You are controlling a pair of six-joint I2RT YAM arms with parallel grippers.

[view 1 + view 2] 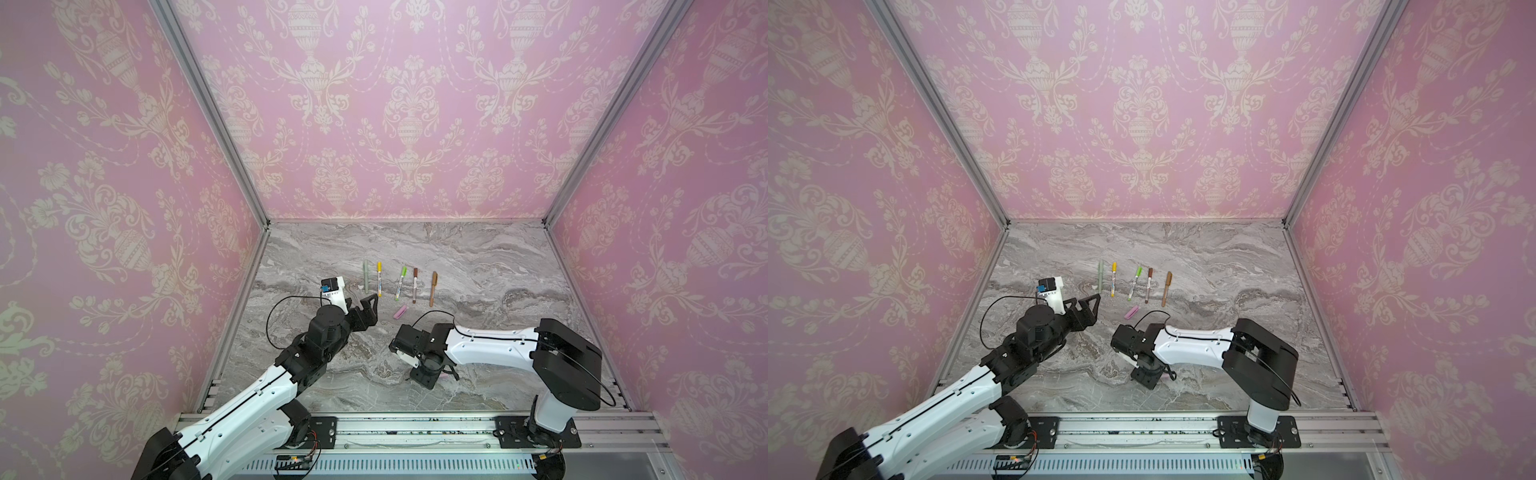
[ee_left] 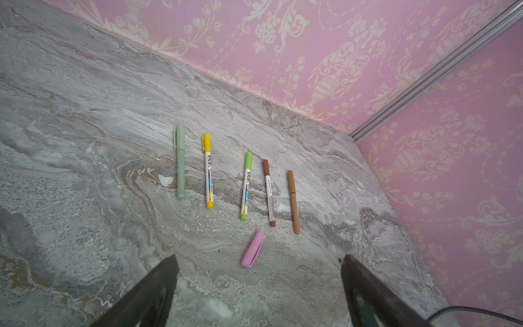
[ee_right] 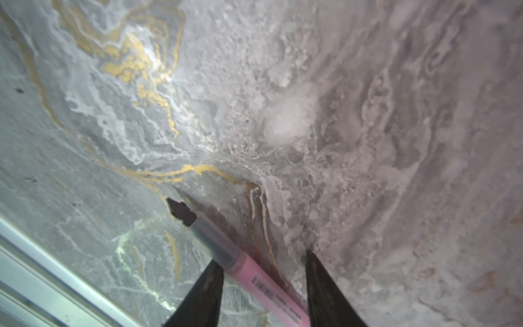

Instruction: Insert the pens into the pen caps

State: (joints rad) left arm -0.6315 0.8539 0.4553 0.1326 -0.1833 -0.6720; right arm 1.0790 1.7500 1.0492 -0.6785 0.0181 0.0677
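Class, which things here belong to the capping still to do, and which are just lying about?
Job in hand: pink pen, between the fingers of the right gripper; pink cap.
Lying about, already capped: sage-green pen, yellow-capped pen, lime-capped pen, brown-capped pen, tan pen.

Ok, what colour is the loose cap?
Pink; the loose cap shows best in the left wrist view.

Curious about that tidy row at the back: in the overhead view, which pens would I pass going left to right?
sage-green pen → yellow-capped white pen → lime-capped white pen → brown-capped white pen → tan pen
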